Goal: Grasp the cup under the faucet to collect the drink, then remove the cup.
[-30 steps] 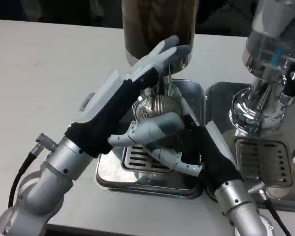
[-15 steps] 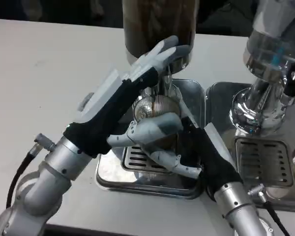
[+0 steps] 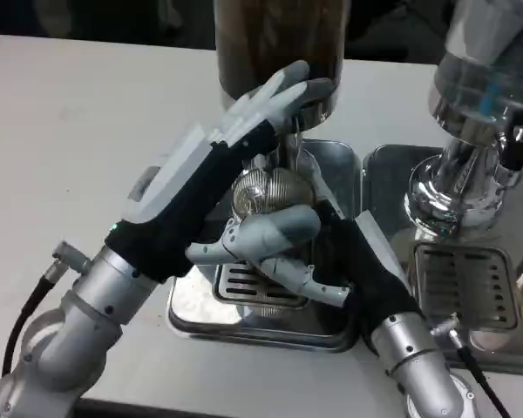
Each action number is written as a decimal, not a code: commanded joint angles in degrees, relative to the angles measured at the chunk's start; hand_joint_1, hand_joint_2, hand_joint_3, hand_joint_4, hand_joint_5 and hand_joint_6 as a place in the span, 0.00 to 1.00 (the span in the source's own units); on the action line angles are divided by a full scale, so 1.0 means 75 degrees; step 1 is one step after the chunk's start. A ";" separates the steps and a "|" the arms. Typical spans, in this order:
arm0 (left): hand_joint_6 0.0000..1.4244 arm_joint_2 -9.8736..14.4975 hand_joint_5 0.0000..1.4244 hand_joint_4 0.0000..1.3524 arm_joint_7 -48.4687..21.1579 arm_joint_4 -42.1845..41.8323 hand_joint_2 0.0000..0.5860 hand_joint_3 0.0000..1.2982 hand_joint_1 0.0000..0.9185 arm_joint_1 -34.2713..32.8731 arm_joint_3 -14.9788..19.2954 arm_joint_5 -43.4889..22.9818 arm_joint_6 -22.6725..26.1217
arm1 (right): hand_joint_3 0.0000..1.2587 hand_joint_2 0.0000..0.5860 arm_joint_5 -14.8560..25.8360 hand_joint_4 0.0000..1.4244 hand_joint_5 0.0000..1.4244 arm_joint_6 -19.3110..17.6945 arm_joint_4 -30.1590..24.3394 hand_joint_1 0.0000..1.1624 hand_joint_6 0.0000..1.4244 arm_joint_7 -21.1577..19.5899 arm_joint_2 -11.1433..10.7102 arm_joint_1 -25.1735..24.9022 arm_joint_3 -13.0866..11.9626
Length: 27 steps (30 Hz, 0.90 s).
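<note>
Ribbed, see-through glass or plastic on the cup (image 3: 275,193); polished steel, glossy and reflective, on the drip tray (image 3: 331,170) and the neighbouring dispenser base (image 3: 444,187). Clear glossy container walls on the dispenser (image 3: 279,35) above the faucet. Matt white bench (image 3: 87,113); brushed silver metal on the forearms, smooth white plastic and matt black covering on the left hand (image 3: 213,170) and right hand (image 3: 331,252).

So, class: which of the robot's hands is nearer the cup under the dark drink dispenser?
Right. The right hand wraps its fingers around the cup; the left hand reaches above it, fingers up at the dispenser's tap.
</note>
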 commanded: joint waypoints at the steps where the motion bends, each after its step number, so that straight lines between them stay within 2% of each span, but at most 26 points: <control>1: 0.00 0.0005 0.00 0.00 0.0844 -0.0925 0.23 0.05 0.00 0.0499 0.0677 0.0463 -0.0475 | 0.00 0.36 -0.0044 0.00 0.00 0.0104 -0.0054 0.57 0.00 -0.0124 0.0023 0.0091 -0.0029; 5: 0.00 -0.0102 0.00 0.00 0.1188 -0.1366 0.23 0.04 0.00 0.0982 0.1189 0.0147 -0.0494 | 0.00 0.36 -0.0092 0.00 0.00 0.0103 -0.0183 0.57 0.00 -0.0177 0.0008 0.0181 -0.0036; 9: 0.00 -0.0027 0.00 0.00 0.1423 -0.1353 0.23 0.05 0.00 0.1707 0.1840 -0.0095 -0.0410 | 0.00 0.36 -0.0114 0.00 0.00 0.0150 -0.0273 0.57 0.00 -0.0195 0.0016 0.0241 -0.0050; 15: 0.00 -0.0137 0.00 0.00 0.1835 -0.1077 0.24 0.07 0.00 0.2550 0.2386 0.0228 -0.0385 | 0.00 0.35 -0.0178 0.00 0.00 0.0159 -0.0186 0.58 0.00 -0.0119 -0.0009 0.0152 0.0013; 20: 0.00 -0.0086 0.01 0.00 0.2339 -0.0688 0.24 0.08 0.00 0.3204 0.2588 0.0847 -0.0395 | 0.00 0.35 -0.0121 0.00 0.00 0.0268 -0.0102 0.58 0.00 -0.0118 0.0084 0.0068 -0.0016; 27: 0.00 0.0136 0.01 0.00 0.2850 0.0305 0.24 0.09 0.00 0.3333 0.2593 0.1179 -0.0370 | 0.00 0.35 -0.0180 0.00 0.00 0.0382 0.0076 0.59 0.00 -0.0227 0.0210 -0.0157 0.0005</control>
